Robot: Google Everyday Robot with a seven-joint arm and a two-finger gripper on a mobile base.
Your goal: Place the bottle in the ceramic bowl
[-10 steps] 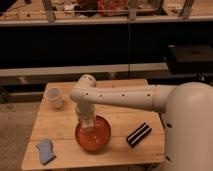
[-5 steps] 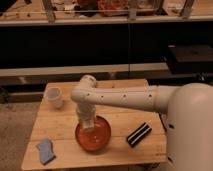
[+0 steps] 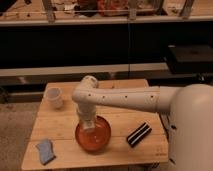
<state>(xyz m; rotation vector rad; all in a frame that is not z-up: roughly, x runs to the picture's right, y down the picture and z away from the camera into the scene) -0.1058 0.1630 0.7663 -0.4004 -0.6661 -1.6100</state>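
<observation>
The orange-red ceramic bowl (image 3: 101, 140) sits on the wooden table (image 3: 120, 120), near its front middle. My white arm reaches from the right, bends at the elbow and points straight down into the bowl. The gripper (image 3: 89, 126) is at the bowl's left inner side, just above its floor. A pale shape at the gripper's tip may be the clear bottle, but I cannot tell it apart from the gripper.
A whitish translucent cup (image 3: 54, 97) stands at the table's back left. A blue cloth (image 3: 46, 151) lies at the front left corner. A black striped object (image 3: 138, 134) lies right of the bowl. Dark shelving stands behind the table.
The arm's lower end has shifted very slightly right over the bowl. Nothing else has moved.
</observation>
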